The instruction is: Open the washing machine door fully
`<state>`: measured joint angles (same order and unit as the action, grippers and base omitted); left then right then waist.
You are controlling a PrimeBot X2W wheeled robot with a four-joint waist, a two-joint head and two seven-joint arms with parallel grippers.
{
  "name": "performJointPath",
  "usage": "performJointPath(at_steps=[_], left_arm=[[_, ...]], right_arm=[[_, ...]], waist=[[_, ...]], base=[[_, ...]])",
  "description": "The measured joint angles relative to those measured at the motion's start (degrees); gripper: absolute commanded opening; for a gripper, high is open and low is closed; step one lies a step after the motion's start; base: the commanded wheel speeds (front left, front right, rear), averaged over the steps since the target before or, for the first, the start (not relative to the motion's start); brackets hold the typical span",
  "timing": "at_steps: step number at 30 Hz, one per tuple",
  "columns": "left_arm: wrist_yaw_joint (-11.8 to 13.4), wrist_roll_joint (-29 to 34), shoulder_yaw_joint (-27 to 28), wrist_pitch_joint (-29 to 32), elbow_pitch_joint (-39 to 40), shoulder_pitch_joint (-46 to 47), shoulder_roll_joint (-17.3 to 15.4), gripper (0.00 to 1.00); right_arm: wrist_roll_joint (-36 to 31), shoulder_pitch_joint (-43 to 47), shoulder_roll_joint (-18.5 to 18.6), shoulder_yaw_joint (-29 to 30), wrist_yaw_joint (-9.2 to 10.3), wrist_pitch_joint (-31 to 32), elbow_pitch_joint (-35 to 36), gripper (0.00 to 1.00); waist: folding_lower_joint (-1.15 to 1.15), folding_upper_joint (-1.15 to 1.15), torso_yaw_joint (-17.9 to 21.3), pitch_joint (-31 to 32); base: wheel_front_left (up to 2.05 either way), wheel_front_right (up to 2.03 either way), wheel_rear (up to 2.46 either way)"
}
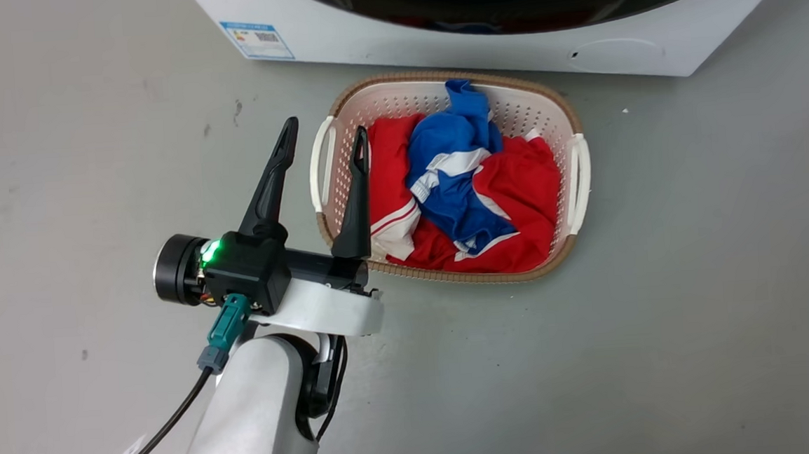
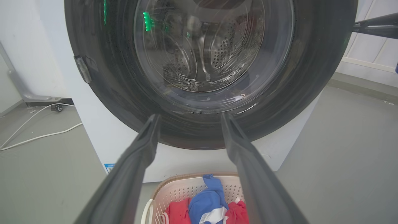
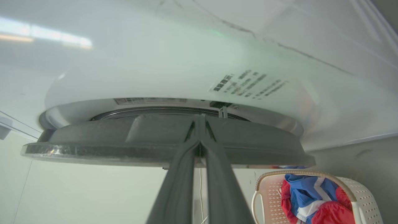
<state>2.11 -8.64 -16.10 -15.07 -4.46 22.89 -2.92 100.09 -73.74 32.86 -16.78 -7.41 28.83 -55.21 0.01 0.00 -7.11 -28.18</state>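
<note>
The white boxy front-loading washing machine stands on a grey floor, and its large round washing machine door, glossy black at the rim with a clear bulging glass centre, stands ajar. Through the glass the perforated steel drum is visible inside the machine. In the right wrist view the door is seen edge-on, with a narrow strip of bright metal ring showing between it and the machine's front; it is not latched. The right gripper is at the door's rim, its two long dark fingers drawn together so the tips meet against the dark sloping back of the rim, with nothing visibly pinched between them. The left gripper hangs well short of the machine's front, pointing at the lower part of the door, its fingers spread wide apart and touching nothing. Just in front of the machine's base sits a pale perforated plastic laundry basket with a brown woven rim and white handles, holding a crumpled red garment with a blue and white garment on top of it. A small blue label sticker sits low on the machine's front, at the corner on the robot's left. A white cable trails over the floor beside the machine on that same side.
</note>
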Motion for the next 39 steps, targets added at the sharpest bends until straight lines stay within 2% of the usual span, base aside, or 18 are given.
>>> performJointPath(at_steps=[10, 19, 30, 39], left_arm=[[1.44, -0.78, -1.89, 0.0, 0.33, 0.98, 0.0, 1.0], [1.78, -0.77, -2.48, 0.0, 0.35, 1.81, 0.01, 1.0], [1.9, -0.7, -2.54, 0.0, -0.41, 1.94, 0.01, 1.0], [1.57, -1.16, -2.47, 0.0, -1.67, 1.26, 0.02, 1.0]], right_arm=[[-2.36, -4.15, -0.71, -3.21, 0.0, -0.48, -2.03, 0.0], [-2.03, -6.27, -0.91, -4.76, 0.01, 4.2, -3.03, 0.0], [0.13, -4.1, -0.33, -6.62, 0.01, 12.8, -1.69, 0.0], [2.31, 2.08, -0.81, -10.48, 0.0, 23.26, 2.18, 0.0]], waist=[[0.0, 0.0, -1.73, -2.14], [0.0, 0.0, -1.55, -3.16], [0.0, 0.0, -0.99, -2.04], [0.0, 0.0, -0.79, 1.45]], base=[[0.0, 0.0, 0.0], [0.0, 0.0, 0.0], [0.0, 0.0, 0.0], [0.0, 0.0, 0.0]])
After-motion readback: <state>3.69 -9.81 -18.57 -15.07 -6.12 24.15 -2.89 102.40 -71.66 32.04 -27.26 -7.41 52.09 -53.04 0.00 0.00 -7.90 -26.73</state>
